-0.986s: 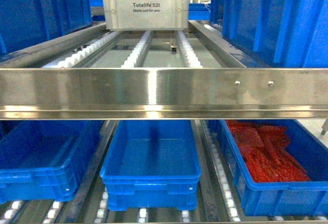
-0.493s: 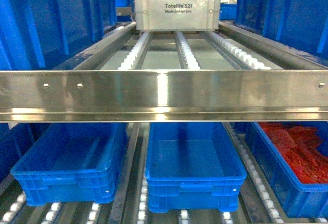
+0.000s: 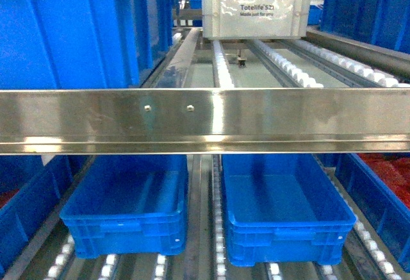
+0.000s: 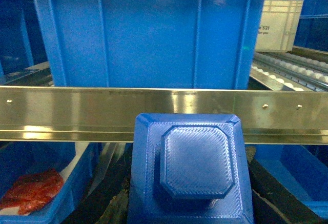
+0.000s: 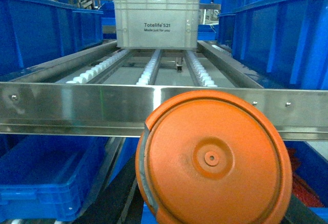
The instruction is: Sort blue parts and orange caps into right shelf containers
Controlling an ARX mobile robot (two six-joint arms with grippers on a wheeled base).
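Since a moment ago the head view has swung left: the white crate [image 3: 258,4] now sits right of centre and the bin of red pieces [image 3: 391,171] has slid to the right edge. Nearest, a blue part [image 4: 190,168] fills the left wrist view and an orange cap [image 5: 212,160] the right, though I cannot tell how either gripper's fingers stand. A steel rail [image 3: 205,120] crosses ahead; below it two blue crates [image 3: 128,225] [image 3: 288,229] sit side by side, open-topped, and a tall blue crate [image 3: 83,30] stands upper left.
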